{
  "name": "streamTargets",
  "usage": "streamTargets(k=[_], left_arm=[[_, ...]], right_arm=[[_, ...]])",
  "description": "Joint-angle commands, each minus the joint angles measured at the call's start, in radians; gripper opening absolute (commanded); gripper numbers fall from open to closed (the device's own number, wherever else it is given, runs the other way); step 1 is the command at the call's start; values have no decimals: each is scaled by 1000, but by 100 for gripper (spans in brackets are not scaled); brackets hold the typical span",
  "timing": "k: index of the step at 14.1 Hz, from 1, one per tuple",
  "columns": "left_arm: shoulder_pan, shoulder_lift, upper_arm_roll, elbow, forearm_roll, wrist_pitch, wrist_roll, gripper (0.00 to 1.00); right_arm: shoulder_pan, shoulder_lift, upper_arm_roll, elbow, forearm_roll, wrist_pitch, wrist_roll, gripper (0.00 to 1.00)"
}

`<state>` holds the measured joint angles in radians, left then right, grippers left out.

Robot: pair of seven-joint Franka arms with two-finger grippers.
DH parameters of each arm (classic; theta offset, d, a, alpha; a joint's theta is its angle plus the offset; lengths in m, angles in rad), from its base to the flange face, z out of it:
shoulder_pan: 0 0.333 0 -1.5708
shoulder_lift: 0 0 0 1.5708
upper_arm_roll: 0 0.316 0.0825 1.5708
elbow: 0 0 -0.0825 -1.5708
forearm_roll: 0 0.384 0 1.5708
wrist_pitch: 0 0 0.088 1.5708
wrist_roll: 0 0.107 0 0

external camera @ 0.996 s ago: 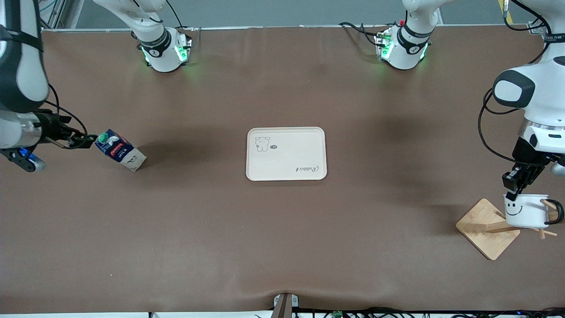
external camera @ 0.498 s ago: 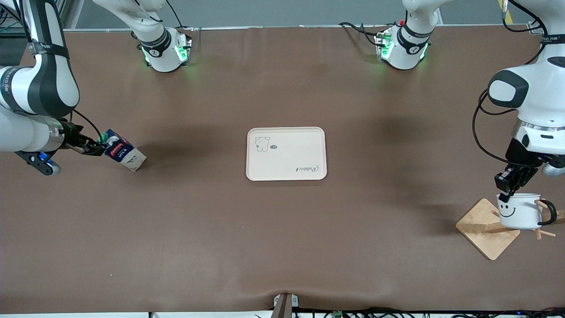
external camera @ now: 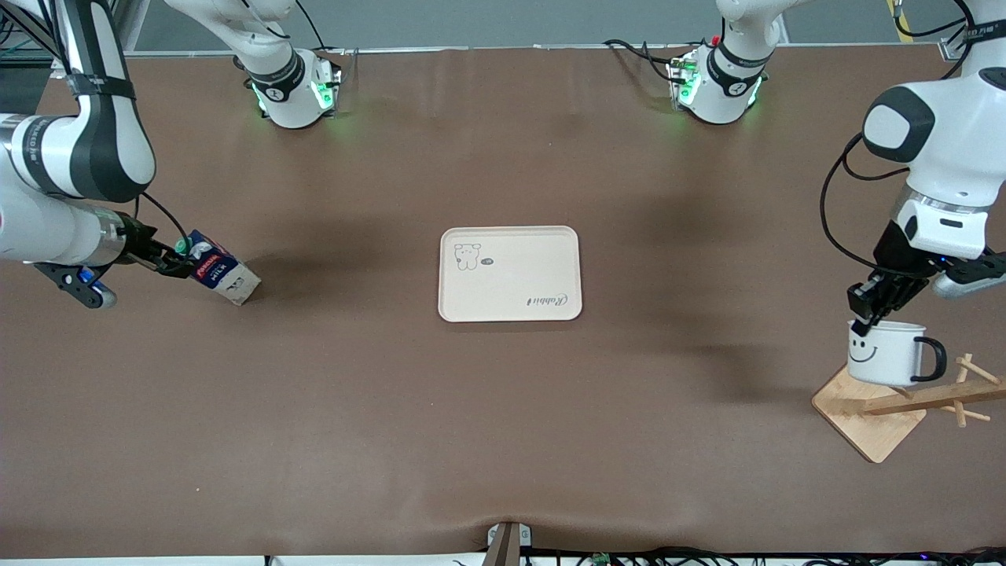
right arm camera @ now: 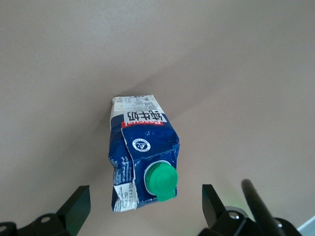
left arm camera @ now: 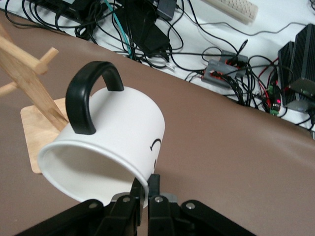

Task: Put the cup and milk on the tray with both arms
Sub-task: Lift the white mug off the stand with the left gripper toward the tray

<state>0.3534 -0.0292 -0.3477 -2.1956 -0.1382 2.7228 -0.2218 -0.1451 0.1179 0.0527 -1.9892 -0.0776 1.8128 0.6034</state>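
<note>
Since a second ago the left gripper (external camera: 862, 313), pinching the cup (external camera: 882, 353) by its rim, has lifted it off the wooden rack (external camera: 872, 410) toward the tray (external camera: 510, 273) — it should stay level — while the right gripper (external camera: 169, 263), wide open, comes down toward the milk (external camera: 216, 267) at the right arm's end.

Left end effector (external camera: 863, 311) holds cup (external camera: 882, 353) above rack (external camera: 868, 417)
</note>
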Motion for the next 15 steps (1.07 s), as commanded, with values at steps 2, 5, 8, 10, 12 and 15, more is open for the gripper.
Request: streamTargets(k=[2, 5, 8, 10, 12, 15], left_arm=[[7, -48, -29, 33, -8, -130, -5, 0], [7, -52, -83, 95, -6, -265, -68, 0], [7, -55, -140, 128, -6, -351, -138, 0], [6, -48, -184, 142, -4, -394, -169, 0], [4, -23, -232, 160, -3, -432, -249, 0], [3, 37, -325, 203, -3, -468, -425, 0]], right_arm=[[-1, -60, 6, -82, -22, 32, 19, 100], [-1, -85, 6, -150, -22, 89, 19, 100], [-2, -113, 6, -249, -22, 256, 19, 100], [-2, -112, 6, -252, -22, 264, 12, 100], [-4, -110, 7, -255, -22, 269, 9, 100], [-7, -113, 6, -280, -22, 293, 4, 100]])
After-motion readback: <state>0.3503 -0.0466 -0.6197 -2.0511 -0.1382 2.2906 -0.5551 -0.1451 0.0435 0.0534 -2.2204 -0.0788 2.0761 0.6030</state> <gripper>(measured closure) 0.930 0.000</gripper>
